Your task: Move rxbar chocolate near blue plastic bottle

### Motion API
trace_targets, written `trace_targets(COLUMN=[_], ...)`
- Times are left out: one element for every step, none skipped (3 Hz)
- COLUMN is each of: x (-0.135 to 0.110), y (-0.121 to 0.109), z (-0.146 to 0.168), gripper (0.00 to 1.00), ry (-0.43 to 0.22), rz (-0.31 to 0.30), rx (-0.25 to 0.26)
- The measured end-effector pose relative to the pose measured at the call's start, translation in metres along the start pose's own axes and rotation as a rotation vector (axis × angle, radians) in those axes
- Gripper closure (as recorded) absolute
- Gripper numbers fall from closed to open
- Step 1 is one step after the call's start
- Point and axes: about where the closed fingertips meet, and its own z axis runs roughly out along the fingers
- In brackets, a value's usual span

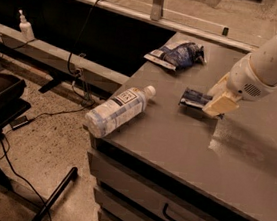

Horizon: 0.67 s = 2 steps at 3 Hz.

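- the gripper [212, 107] hangs low over the right half of the grey table [174, 147], at the end of a white arm [270, 61] that comes in from the upper right.
- its cream fingers [223, 100] are closed on the right end of the rxbar chocolate [194, 97], which sticks out to the left of them, lying roughly flat just above the table top.
- the blue plastic bottle [118, 110] lies on its side at the table's left edge, white cap pointing toward the bar, base jutting past the edge.
- the bar and the bottle are apart, with bare table between them.
- a puffy blue-and-white bag [178, 53] lies near the table's far edge, behind the bar.
- a small white pump bottle [25, 26] stands on a ledge at far left.
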Motion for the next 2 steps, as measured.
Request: trace_targets(x=[-0.021,-0.038], y=[0.023,0.039], z=[0.013,0.024], gripper=[1.0,0.98], ry=[-0.045,-0.085], rz=[-0.048,-0.089], rx=[-0.075,-0.138])
